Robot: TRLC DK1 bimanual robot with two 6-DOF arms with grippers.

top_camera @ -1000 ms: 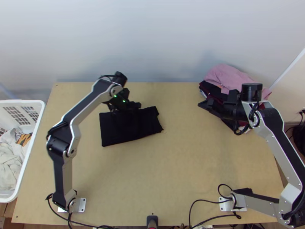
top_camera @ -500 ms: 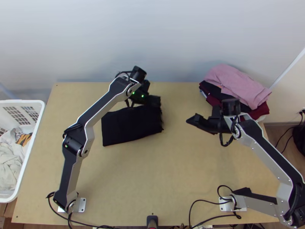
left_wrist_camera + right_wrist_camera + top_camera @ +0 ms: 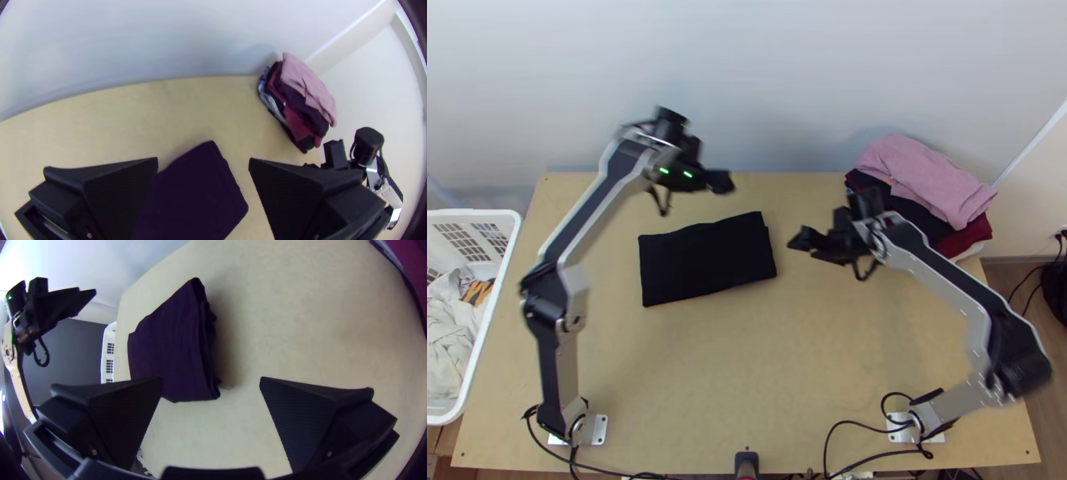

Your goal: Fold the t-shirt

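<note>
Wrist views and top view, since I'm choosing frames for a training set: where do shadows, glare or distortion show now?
Top view: faint shadow on the wall beside the clothes pile; left wrist view: the table's far edge bows, corners darken; right wrist view: soft shadow beside the dark t-shirt, glare near the upper-left corner.

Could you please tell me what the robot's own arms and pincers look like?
The left arm and right arm have silver-grey links, black joints and black wrist cables; the left also shows small green lights. The left pincer and right pincer each have two wide, flat black fingers with finely textured inner faces.
</note>
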